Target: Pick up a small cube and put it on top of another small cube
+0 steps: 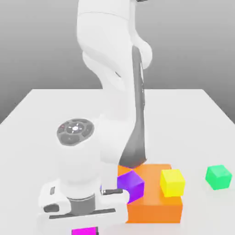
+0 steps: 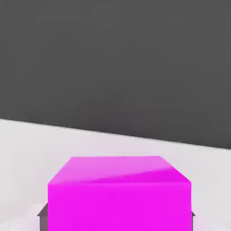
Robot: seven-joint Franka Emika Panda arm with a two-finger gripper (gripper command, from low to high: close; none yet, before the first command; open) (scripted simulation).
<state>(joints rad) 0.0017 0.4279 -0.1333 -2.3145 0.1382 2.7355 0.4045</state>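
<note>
Pink cube is clamped in pincer at frame bottom; yellow cube is seen to the right, slightly higher up.

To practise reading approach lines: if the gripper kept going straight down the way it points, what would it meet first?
The magenta cube: the gripper is already shut on it, fingers at its sides. Below that lies the white table, probably right underneath.

Purple cube beside pincer
</note>
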